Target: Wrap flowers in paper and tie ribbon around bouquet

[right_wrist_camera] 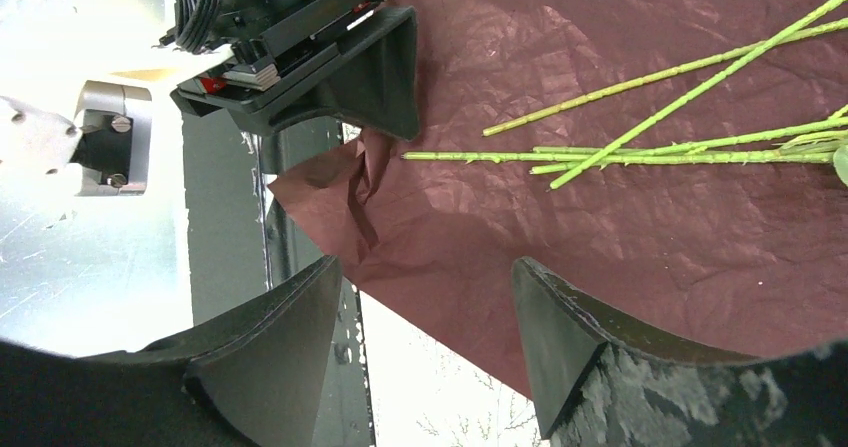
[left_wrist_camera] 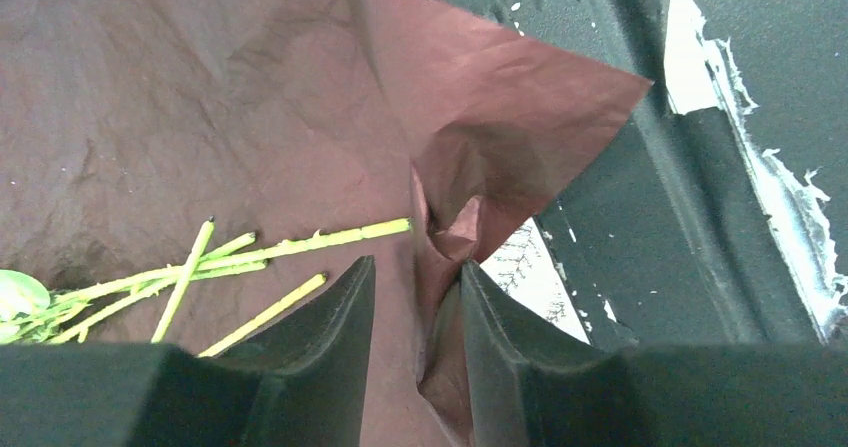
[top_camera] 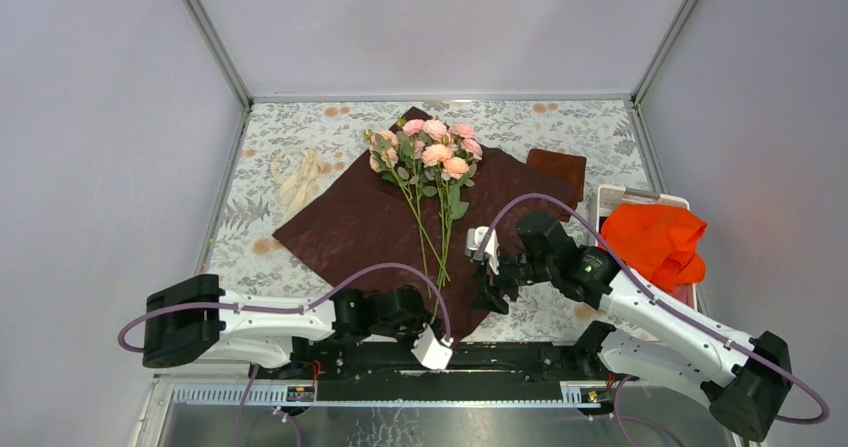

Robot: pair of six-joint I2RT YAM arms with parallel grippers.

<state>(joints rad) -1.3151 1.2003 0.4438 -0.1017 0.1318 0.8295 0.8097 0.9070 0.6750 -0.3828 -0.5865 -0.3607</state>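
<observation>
The paper (top_camera: 350, 217) lies flat as a dark maroon diamond. The flowers (top_camera: 430, 149) rest on it, pink heads at the far end and green stems (left_wrist_camera: 260, 250) pointing toward me. My left gripper (left_wrist_camera: 418, 267) presses down at the paper's near corner (left_wrist_camera: 560, 87). Its jaws are partly closed, with a raised pucker of paper (left_wrist_camera: 455, 229) between them that touches only the right finger. My right gripper (right_wrist_camera: 428, 267) hovers open just right of it, over the paper's near right edge (right_wrist_camera: 470, 267), holding nothing. The ribbon (top_camera: 300, 175) lies loose at the far left.
A small brown folded square (top_camera: 557, 167) sits by the paper's right corner. An orange-red cloth (top_camera: 655, 239) lies in a white tray (top_camera: 640, 197) at the right. The black base rail (left_wrist_camera: 650, 237) runs just on my side of the paper's near corner. Patterned tablecloth (top_camera: 260, 147) surrounds the sheet.
</observation>
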